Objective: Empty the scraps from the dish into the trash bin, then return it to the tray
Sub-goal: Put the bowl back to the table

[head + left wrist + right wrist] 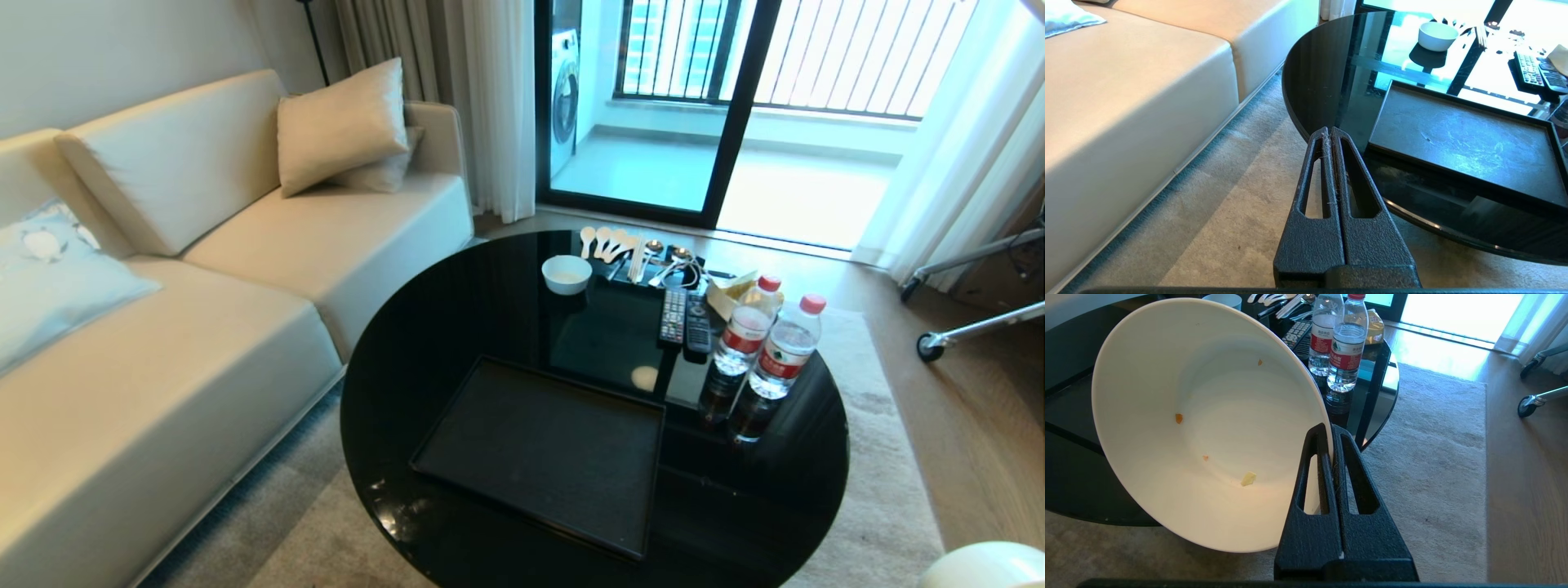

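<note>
Jaws of the right gripper (1331, 435) are clamped on the rim of the dish (1208, 424); jaws of the left gripper (1329, 132) are pressed together on nothing.

Head view: the tray (543, 453) lies bare at the near edge of the round black table (424, 343). A smaller white bowl (566, 273) sits near the far edge, beside spoons (608, 241). Two remotes (684, 318) and two water bottles (767, 343) stand toward the right edge.

Left wrist view: the left gripper hangs over the carpet (1229, 212), just off the table's left edge, between table and sofa (1126, 102).

Right wrist view: the dish is tilted on its side off the table's near right edge, over the carpet. A few small scraps (1248, 478) cling inside.
</note>
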Robot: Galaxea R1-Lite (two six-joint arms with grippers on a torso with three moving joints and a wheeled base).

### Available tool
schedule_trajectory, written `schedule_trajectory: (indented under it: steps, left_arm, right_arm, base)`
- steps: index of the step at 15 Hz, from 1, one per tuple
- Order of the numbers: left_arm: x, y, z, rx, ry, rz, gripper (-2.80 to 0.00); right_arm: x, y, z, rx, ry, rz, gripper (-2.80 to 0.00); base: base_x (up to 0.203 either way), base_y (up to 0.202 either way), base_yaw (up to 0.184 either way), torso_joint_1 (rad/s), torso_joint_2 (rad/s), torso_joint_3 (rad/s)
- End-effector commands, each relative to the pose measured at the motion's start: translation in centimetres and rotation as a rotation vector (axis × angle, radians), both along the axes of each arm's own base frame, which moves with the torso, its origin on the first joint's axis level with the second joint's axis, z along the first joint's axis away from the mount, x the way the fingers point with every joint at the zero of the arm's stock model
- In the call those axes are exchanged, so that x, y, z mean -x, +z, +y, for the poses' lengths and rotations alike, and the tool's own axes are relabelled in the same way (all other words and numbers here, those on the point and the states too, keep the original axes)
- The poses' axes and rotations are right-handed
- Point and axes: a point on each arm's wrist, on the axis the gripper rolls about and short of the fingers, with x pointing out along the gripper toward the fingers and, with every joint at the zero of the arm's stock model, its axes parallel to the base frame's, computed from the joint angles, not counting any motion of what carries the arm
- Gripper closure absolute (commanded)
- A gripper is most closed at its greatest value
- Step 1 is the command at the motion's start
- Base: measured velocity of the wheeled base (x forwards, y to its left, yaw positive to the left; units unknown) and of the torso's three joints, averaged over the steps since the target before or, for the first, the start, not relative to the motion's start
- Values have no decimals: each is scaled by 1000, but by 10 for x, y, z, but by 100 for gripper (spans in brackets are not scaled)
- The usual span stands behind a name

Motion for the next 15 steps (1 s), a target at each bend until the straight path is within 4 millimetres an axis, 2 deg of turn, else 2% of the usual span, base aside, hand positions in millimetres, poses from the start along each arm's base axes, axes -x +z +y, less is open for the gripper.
schedule_trajectory:
  steps: [1, 7, 12, 15]
  left_arm:
    - [0, 0, 0, 1, 1, -1, 0]
    - [0, 0, 0, 1, 1, -1, 0]
    - [0, 0, 0, 1, 1, -1, 0]
    - [0, 0, 0, 1, 1, -1, 0]
  right_arm:
    - [0, 0, 0, 1, 1, 1, 0]
    - [0, 0, 0, 13, 1, 1, 0]
    - [1, 3, 1, 105, 37, -9, 0]
    - [6, 24, 2, 129, 79, -45, 0]
  base:
    - [0, 0, 0, 0, 0, 0]
    - [0, 0, 0, 0, 0, 0]
    - [0, 0, 0, 0, 0, 0]
    - [0, 0, 0, 0, 0, 0]
